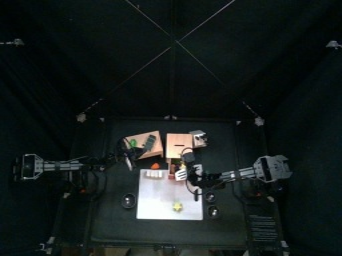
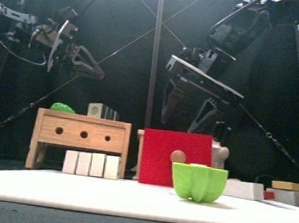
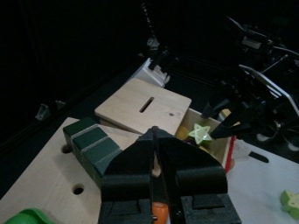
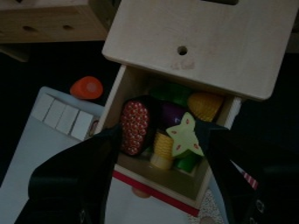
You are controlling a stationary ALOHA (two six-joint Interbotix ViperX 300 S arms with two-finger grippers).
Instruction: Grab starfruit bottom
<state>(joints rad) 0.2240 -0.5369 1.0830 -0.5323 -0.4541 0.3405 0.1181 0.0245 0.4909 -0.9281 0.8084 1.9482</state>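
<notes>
The starfruit (image 4: 184,136) is a pale yellow-green star-shaped piece. It lies in the open drawer of a tan box (image 4: 187,39), among a dark red item, a yellow elongated item and other toy foods. It also shows in the left wrist view (image 3: 201,133). My right gripper (image 4: 162,131) is open and hangs above the drawer, with its jaws on either side of the starfruit and clear of it. It also shows in the top view (image 1: 189,166) and the front view (image 2: 199,114). My left gripper (image 3: 156,133) is shut and empty, held high at the left (image 2: 79,61).
A green ribbed fruit piece (image 2: 198,182) stands on the white mat (image 2: 50,189) at the front. It also shows in the top view (image 1: 175,208). A wooden box with three holes (image 2: 80,134) and white blocks (image 2: 93,164) stand at the left. An orange item (image 4: 86,86) lies beside the open drawer.
</notes>
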